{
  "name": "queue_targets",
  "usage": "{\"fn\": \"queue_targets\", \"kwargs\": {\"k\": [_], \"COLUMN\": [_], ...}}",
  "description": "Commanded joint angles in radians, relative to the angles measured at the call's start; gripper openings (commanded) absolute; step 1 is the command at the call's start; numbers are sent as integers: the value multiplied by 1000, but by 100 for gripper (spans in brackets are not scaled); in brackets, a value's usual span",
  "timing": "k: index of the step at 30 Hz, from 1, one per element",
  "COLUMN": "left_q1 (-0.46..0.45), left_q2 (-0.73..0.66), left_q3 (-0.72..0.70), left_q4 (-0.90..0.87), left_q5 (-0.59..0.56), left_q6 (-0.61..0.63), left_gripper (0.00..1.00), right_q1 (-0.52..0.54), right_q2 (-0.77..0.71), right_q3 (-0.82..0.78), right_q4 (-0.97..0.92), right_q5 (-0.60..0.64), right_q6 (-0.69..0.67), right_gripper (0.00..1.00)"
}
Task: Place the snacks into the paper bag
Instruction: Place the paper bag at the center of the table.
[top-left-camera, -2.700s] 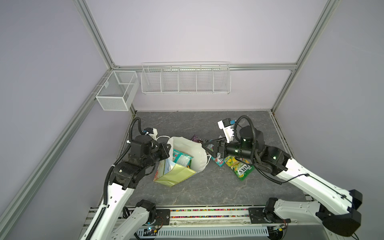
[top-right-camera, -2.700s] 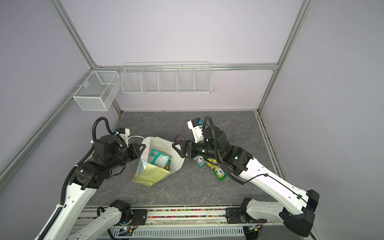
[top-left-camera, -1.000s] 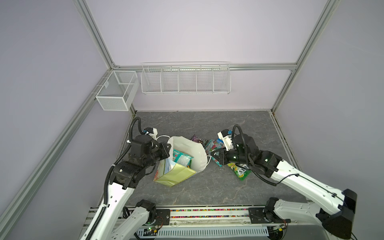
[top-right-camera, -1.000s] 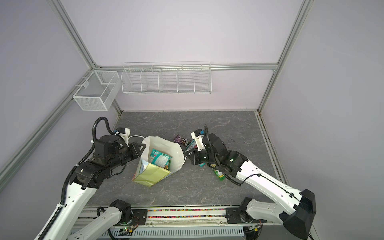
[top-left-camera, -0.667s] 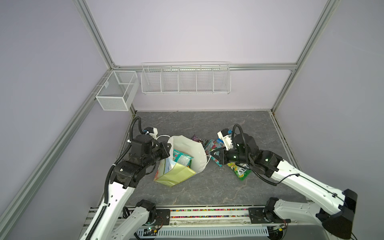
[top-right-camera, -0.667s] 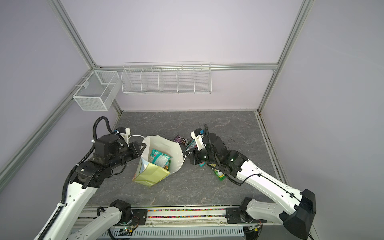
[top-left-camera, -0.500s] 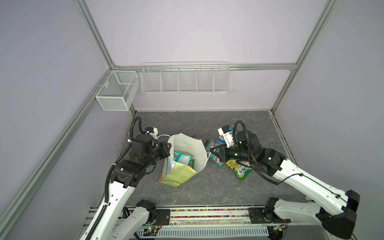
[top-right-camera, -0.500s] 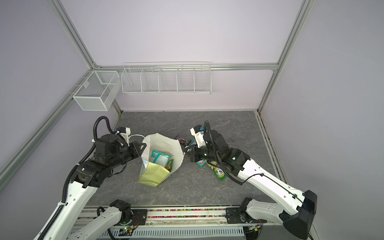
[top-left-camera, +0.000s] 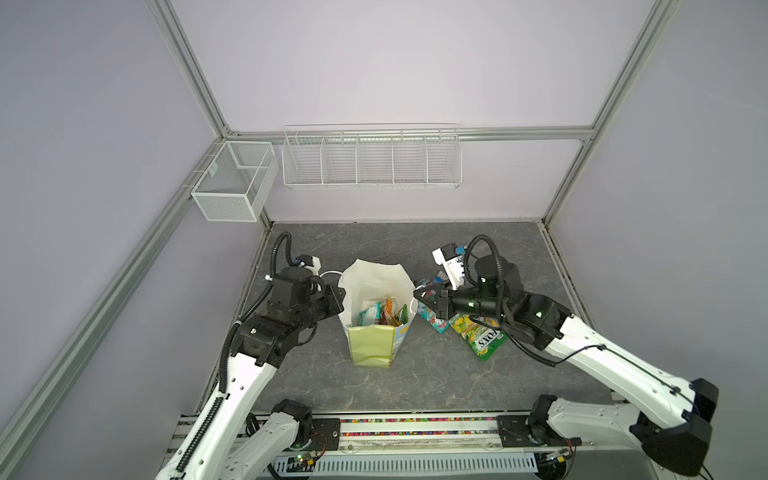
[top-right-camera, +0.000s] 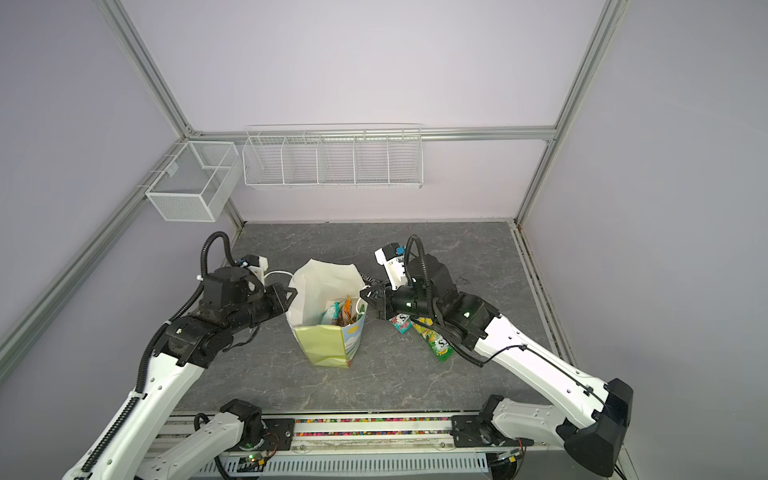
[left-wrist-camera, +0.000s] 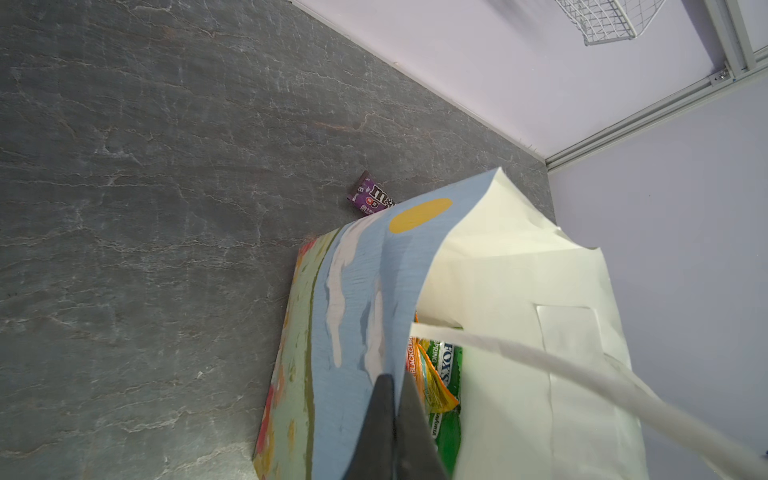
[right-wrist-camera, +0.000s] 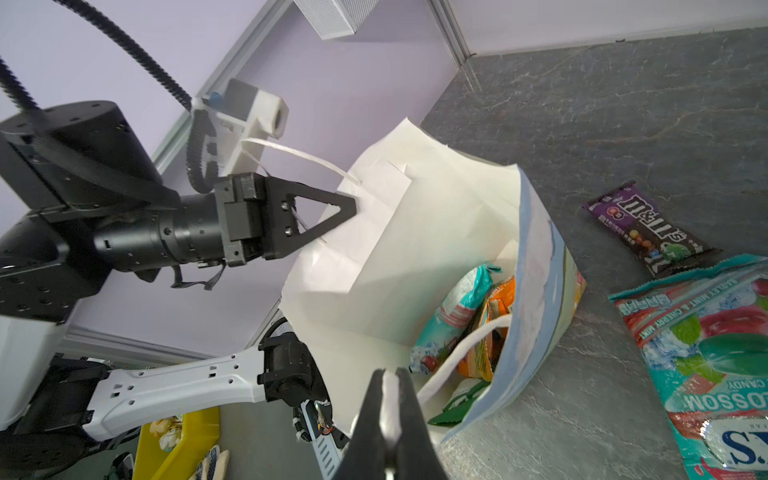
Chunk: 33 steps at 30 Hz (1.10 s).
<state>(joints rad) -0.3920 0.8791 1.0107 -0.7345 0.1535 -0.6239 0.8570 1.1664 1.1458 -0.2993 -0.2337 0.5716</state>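
Right gripper (right-wrist-camera: 388, 376) pinches paper bag (right-wrist-camera: 395, 257) handle (right-wrist-camera: 457, 349) — wrist and top views show.

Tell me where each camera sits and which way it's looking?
Both top views: high above the arms' bases, looking down at the paper bag; both arms show.
Left wrist: on the left arm, looking along the left tool, shut on the bag's rim.
Right wrist: on the right arm, facing the bag's mouth past the right tool; the left arm shows too.
Shared: both wrist views catch the purple packet.

paper bag (top-left-camera: 371, 347) upright on table (top-left-camera: 365, 245), snacks (top-left-camera: 384, 318) inside, loose packets (top-left-camera: 482, 338) just right of it, 2 wire baskets (top-left-camera: 372, 162) behind
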Motion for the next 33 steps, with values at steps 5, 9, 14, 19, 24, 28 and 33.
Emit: {"fn": "queue_targets", "kwargs": {"k": [5, 9, 14, 19, 24, 28, 33], "left_q1": [-15, -15, -15, -15, -15, -16, -15], "left_q2": [-2, 1, -2, 1, -3, -9, -13], "left_q3": [56, 83, 75, 56, 59, 66, 66], "left_q4": [-6, -30, -17, -9, -6, -14, -17], "left_q5": [-20, -26, -14, -17, -16, -29, -29], "left_q6": [21, 32, 29, 24, 21, 19, 20], "left_gripper": [0, 0, 0, 0, 0, 5, 29], "right_q1": [-5, -5, -3, -4, -7, -7, -7], "right_q2": [-5, -16, -48, -43, -34, -23, -10], "right_q3": [54, 99, 85, 51, 51, 64, 72], "right_q4": [-10, 1, 63, 45, 29, 10, 3], "right_q5": [-19, -30, -35, -7, 13, 21, 11], "right_q6": [-17, -24, -19, -17, -20, -24, -23], "right_gripper": [7, 7, 6, 7, 7, 12, 21]}}
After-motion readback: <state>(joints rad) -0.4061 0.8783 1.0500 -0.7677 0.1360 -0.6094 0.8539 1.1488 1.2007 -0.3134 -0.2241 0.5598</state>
